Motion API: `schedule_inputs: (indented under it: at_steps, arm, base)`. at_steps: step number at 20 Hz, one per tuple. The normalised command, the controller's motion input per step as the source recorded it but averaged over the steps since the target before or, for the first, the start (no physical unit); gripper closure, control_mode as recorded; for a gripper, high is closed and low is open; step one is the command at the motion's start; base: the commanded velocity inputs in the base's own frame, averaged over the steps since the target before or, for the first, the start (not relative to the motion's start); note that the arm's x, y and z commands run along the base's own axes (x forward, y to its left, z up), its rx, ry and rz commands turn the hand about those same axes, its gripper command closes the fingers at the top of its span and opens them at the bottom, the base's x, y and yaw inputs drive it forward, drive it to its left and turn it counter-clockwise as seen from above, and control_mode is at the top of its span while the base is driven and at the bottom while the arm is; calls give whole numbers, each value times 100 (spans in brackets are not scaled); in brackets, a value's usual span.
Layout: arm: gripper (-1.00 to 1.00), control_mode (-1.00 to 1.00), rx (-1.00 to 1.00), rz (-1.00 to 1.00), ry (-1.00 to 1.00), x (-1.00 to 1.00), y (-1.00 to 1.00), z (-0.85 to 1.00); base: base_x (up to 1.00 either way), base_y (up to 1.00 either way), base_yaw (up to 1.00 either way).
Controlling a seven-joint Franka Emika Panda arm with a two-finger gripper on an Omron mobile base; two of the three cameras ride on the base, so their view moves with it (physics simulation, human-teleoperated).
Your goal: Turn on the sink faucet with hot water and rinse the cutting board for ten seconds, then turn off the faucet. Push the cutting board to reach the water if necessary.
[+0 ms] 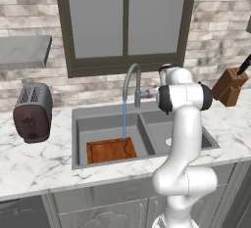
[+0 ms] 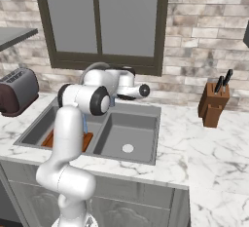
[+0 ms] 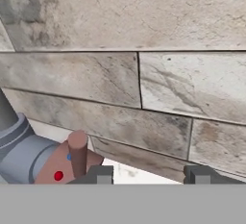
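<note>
Hiding half the cutting board point(image 2: 48, 138), the arm leaves its pincer point(image 3: 149, 175) wide open.

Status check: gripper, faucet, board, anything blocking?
Gripper at the faucet lever, gripping nothing. Water running onto the cutting board in the sink's left basin. Nothing blocking.

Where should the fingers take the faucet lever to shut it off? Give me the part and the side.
Take the small reddish lever by its stem, the part that stands clear of the faucet body. It sticks out on the side toward the arm, so come from there, one finger on each side. In the hand view it stands just left of the gripper, not between the fingers.
</note>
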Motion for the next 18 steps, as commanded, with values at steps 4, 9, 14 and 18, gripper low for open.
schedule_inputs:
  at_steps: [4, 9, 14, 18]
  arm:
    - [-100, -100, -1, 0, 0, 22, 87, 15]
    - [-100, -100, -1, 0, 0, 25, 84, 16]
    - [-100, -100, -1, 0, 0, 24, 87, 15]
    - [-100, -100, -1, 0, 0, 21, 86, 12]
  base:
    - [0, 0, 0]
    - [0, 0, 0]
    - [0, 0, 0]
    - [0, 0, 0]
